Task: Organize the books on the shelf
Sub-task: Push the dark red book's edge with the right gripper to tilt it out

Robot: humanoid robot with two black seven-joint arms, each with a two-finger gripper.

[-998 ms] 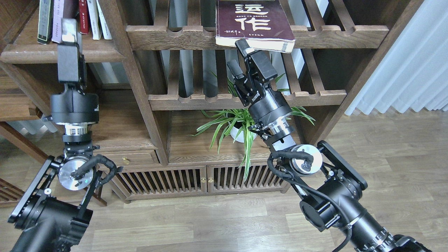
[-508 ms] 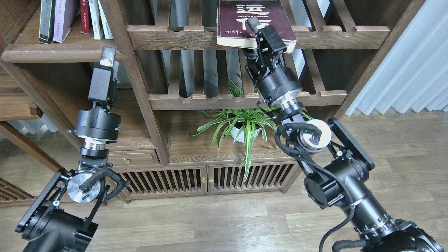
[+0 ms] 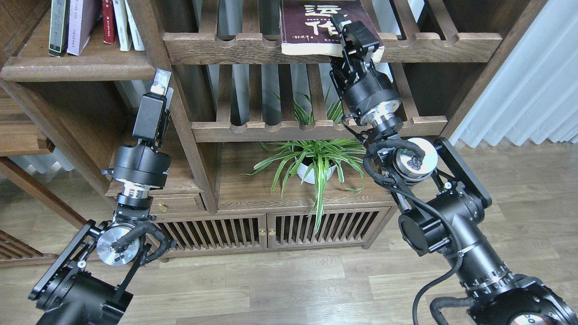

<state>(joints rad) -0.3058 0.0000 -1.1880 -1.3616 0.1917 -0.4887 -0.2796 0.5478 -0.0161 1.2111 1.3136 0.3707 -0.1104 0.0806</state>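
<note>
The thick maroon book (image 3: 311,22) with white characters lies flat on the top slatted rack, its front edge overhanging the rail. My right gripper (image 3: 348,32) is at that book's front right corner. One finger (image 3: 337,21) lies over the cover and the jaws stand apart. The black-bordered book (image 3: 58,27) and the lavender book (image 3: 84,22) stand upright on the plank shelf (image 3: 81,72) at top left. My left gripper (image 3: 161,86) is empty, below and right of that shelf, in front of the bookcase post. It is seen edge-on, so its fingers cannot be told apart.
Slim red (image 3: 107,20) and white-spined volumes (image 3: 123,22) stand right of the lavender book. A second slatted rack (image 3: 271,131) runs below the top one. A potted spider plant (image 3: 311,167) stands under my right arm. A slatted cabinet (image 3: 266,230) sits at floor level.
My left gripper has come down and to the right, away from the books on the plank shelf. My right gripper has moved to the right along the maroon book's front edge.
</note>
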